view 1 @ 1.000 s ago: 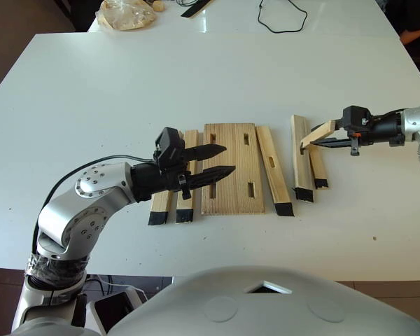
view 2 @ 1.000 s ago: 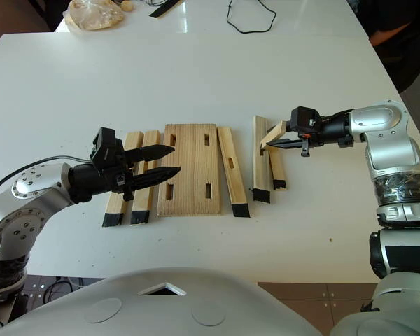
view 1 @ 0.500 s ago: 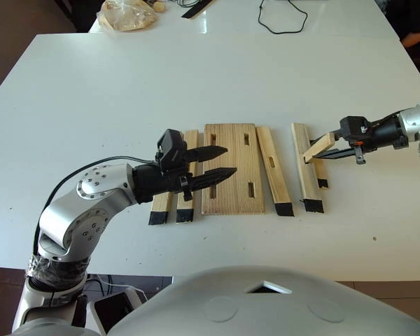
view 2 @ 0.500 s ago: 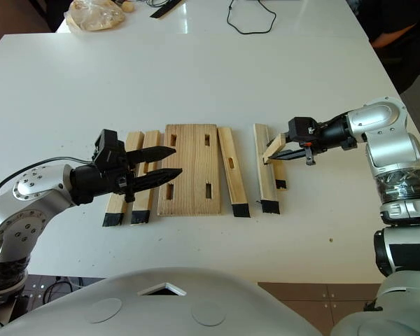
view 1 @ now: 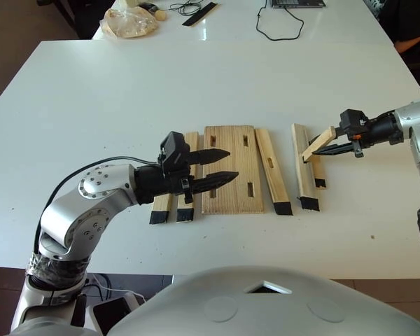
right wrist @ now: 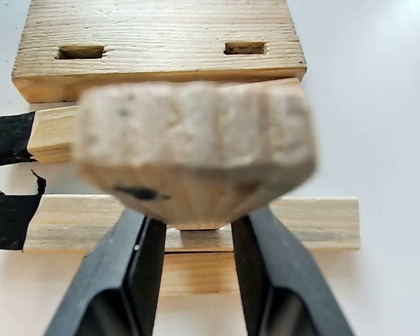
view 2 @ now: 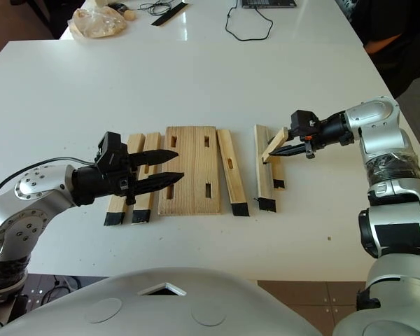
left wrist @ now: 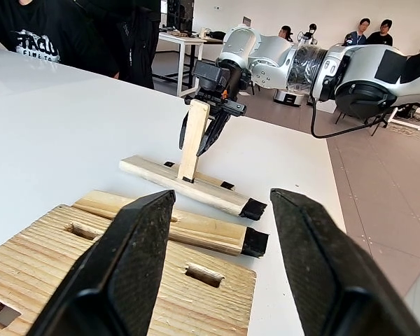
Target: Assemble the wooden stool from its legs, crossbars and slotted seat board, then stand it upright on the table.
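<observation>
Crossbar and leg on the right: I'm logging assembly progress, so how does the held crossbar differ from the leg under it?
Pose: the crossbar stands tilted in the right gripper, its lower end on the leg; the leg lies flat on the table. Length: the crossbar is shorter than the leg. Finish: the leg has a black end; the crossbar shows none. Both are pale wood.
</observation>
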Available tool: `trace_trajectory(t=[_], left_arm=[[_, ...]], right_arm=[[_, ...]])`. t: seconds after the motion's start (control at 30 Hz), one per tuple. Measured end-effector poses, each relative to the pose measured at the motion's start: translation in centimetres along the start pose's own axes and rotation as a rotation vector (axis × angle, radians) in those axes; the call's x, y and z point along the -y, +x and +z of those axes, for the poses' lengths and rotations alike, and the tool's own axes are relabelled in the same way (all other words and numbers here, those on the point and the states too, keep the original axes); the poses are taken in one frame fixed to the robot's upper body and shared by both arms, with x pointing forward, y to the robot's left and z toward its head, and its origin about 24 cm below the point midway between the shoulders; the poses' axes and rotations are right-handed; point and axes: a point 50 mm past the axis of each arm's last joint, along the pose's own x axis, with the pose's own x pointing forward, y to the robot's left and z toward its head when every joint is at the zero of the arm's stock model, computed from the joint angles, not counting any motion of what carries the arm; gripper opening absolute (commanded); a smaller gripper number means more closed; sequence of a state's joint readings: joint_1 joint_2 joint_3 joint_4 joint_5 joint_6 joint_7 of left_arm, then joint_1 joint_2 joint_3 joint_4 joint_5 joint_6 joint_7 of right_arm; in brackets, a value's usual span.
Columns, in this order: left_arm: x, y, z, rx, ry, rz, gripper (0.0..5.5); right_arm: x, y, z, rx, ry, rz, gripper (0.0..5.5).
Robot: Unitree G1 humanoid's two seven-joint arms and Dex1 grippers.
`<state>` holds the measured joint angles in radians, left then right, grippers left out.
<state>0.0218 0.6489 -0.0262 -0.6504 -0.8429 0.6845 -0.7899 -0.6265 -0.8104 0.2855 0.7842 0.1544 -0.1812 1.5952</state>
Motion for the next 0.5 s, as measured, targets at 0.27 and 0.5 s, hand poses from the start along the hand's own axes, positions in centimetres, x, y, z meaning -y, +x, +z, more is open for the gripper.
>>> trace_trajectory(t=[0.27,0.5], left_arm=[[0.0,0.0,-0.2,-0.019,-0.001,-0.008,2.53],[-0.2,-0.1,-0.2,-0.025,0.004,-0.006,2.53]], right_arm=[[-1.6,4.4,-2.9,0.081,0.160,-0.021,2.15],[-1.4,4.2,-2.3,0.095,0.152,-0.043,2.87]])
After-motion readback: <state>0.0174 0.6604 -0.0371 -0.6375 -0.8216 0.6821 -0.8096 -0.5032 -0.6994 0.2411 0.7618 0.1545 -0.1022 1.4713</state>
